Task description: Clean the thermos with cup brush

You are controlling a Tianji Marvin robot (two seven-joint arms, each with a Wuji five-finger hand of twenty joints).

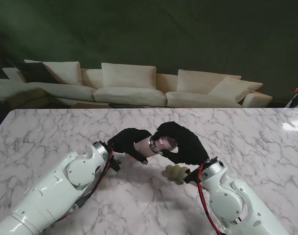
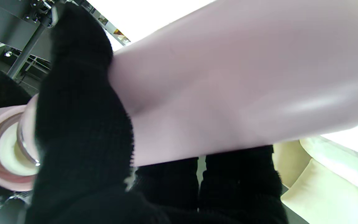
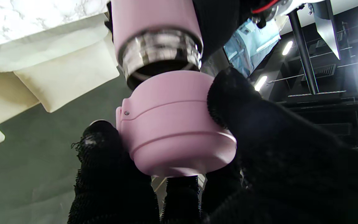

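Note:
A pink thermos [image 1: 145,148] is held tilted above the middle of the table, its steel neck [image 1: 153,145] pointing toward my right. My left hand [image 1: 127,142], in a black glove, is shut on the thermos body [image 2: 235,90]. My right hand [image 1: 183,142] is shut on the pink lid [image 3: 172,124]. The lid sits just off the steel neck [image 3: 158,49], with a dark gap showing between them. The cup brush, with its cream sponge head [image 1: 176,173], lies on the table next to my right wrist.
The white marble table [image 1: 51,132] stretches wide to both sides. Beyond its far edge stands a cream sofa [image 1: 131,88] against a dark green wall.

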